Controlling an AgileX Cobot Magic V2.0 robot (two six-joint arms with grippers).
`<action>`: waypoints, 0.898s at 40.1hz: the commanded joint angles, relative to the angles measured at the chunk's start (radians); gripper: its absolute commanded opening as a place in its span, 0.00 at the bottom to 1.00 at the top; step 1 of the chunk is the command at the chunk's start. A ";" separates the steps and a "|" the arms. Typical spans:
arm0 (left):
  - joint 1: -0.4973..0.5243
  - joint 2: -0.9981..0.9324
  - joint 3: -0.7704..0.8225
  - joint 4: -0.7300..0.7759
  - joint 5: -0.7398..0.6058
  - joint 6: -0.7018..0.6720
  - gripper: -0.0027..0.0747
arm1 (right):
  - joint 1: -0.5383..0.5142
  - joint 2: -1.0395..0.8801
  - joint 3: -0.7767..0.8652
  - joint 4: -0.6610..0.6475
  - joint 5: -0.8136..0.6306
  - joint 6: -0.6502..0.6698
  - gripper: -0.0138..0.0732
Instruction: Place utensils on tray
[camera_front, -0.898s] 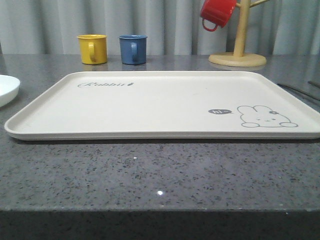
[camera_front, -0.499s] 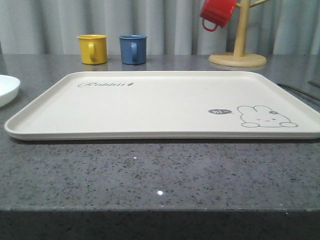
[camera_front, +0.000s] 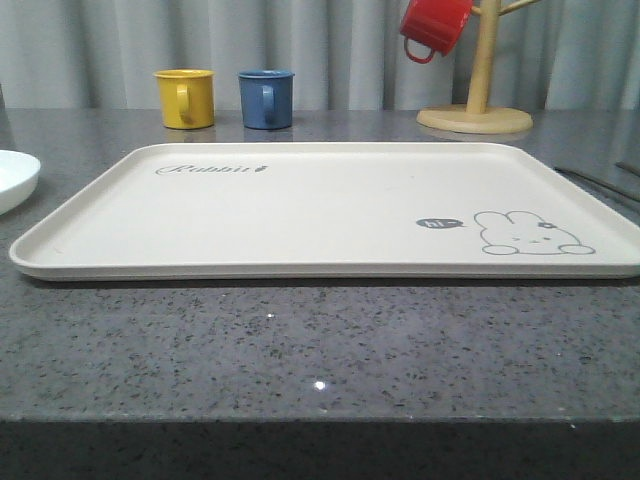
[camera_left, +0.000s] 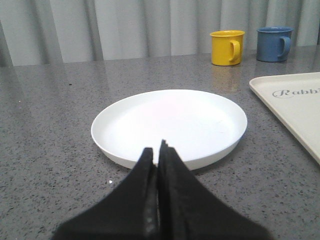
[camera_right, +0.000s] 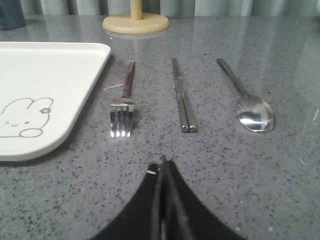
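Since nothing sits on cream-white rectangular rabbit tray (camera_right: 45, 95), I log: shiny silver fork (camera_right: 123, 107), steel chopsticks (camera_right: 182, 97), oval-bowled spoon (camera_right: 250, 105) on grey worktop (camera_right: 150, 150) beside tray, handles pointing away. Right tool (camera_right: 161, 167) nearest, tips together, empty; fork just ahead. Left tool (camera_left: 157, 152) pressed together over round white plate (camera_left: 170, 122).

Even, soft overhead light is filling all three views, and a small bright glint is showing on the speckled table (camera_front: 320, 385) near its front edge, while the tray (camera_front: 300, 215) is casting only a thin dark shadow along its near rim. In the wrist views the left pincer (camera_left: 159, 150) and the right pincer (camera_right: 162, 162) are appearing as dark, blurred, out-of-focus shapes close to the lens. The spoon (camera_right: 255, 114) and fork (camera_right: 122, 117) are catching bright highlights, and pale reflections are streaking the polished table behind them.
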 joint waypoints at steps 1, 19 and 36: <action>0.001 -0.022 -0.003 -0.010 -0.087 -0.008 0.01 | -0.005 -0.018 0.000 -0.002 -0.073 -0.008 0.08; 0.001 -0.022 -0.003 -0.010 -0.089 -0.008 0.01 | -0.005 -0.018 -0.001 -0.002 -0.089 -0.008 0.08; 0.001 0.008 -0.226 -0.007 -0.283 -0.008 0.01 | -0.005 -0.008 -0.293 -0.002 -0.085 -0.007 0.08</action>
